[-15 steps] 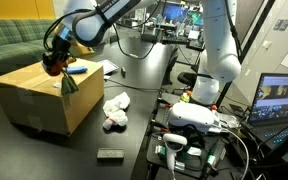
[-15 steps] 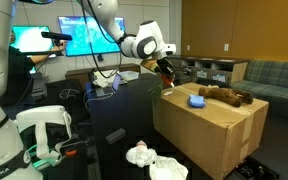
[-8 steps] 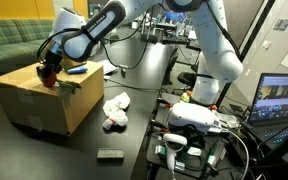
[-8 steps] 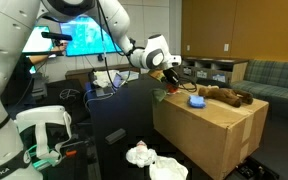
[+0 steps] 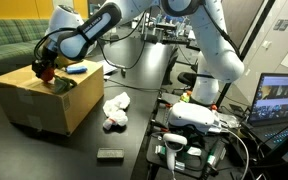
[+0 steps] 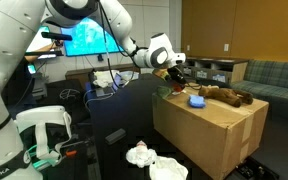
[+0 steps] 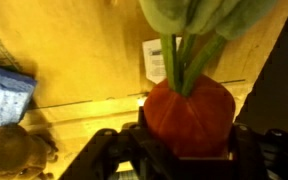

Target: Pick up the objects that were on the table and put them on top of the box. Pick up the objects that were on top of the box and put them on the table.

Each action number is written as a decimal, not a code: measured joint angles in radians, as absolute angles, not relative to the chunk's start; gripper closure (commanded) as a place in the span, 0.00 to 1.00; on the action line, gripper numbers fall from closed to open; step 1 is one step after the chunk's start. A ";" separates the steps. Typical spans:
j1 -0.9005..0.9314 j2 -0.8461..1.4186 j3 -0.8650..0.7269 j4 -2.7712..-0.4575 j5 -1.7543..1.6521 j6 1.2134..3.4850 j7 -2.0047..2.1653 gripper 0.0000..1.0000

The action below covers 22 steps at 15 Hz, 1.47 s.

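Note:
An orange plush vegetable [image 7: 189, 115] with green leaves [image 7: 199, 20] fills the gap between the jaws of my gripper [image 7: 187, 140]. No gap shows at either side, so I cannot tell whether the jaws still press on it. In both exterior views the gripper [image 5: 46, 72] [image 6: 172, 80] is low over one end of the brown box [image 5: 44, 108] [image 6: 204, 128], and the green leaves [image 5: 63, 86] lie on its top. A blue object [image 5: 76, 69] [image 6: 196, 100] and a brown plush toy [image 6: 224, 95] also lie on the box.
A white crumpled thing [image 5: 114, 108] [image 6: 149, 158] and a small dark block [image 5: 110, 154] lie on the dark table [image 5: 139, 125] beside the box. An equipment stand with white devices [image 5: 199, 120], monitors and a sofa surround the area.
The gripper has come over the box's end and down to its top with the orange toy. The green leaves, which hung beside the box, now rest on the box.

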<state>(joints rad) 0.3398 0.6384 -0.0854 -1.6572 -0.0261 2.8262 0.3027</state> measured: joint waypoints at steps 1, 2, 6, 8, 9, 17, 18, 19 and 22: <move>0.344 0.639 -0.097 -1.653 -0.029 2.826 0.312 0.01; 0.347 0.639 -0.108 -1.650 -0.033 2.826 0.321 0.00; 0.355 0.639 -0.147 -1.636 -0.040 2.826 0.351 0.00; 0.359 0.638 -0.166 -1.630 -0.050 2.827 0.369 0.00; 0.361 0.635 -0.176 -1.629 -0.058 2.827 0.379 0.00; 0.295 0.429 -0.137 -1.756 -0.065 2.743 0.306 0.00; 0.272 0.380 -0.119 -1.794 -0.065 2.710 0.282 0.00; 0.246 0.326 -0.099 -1.837 -0.061 2.672 0.257 0.00; 0.167 0.170 -0.056 -1.961 -0.031 2.557 0.183 0.00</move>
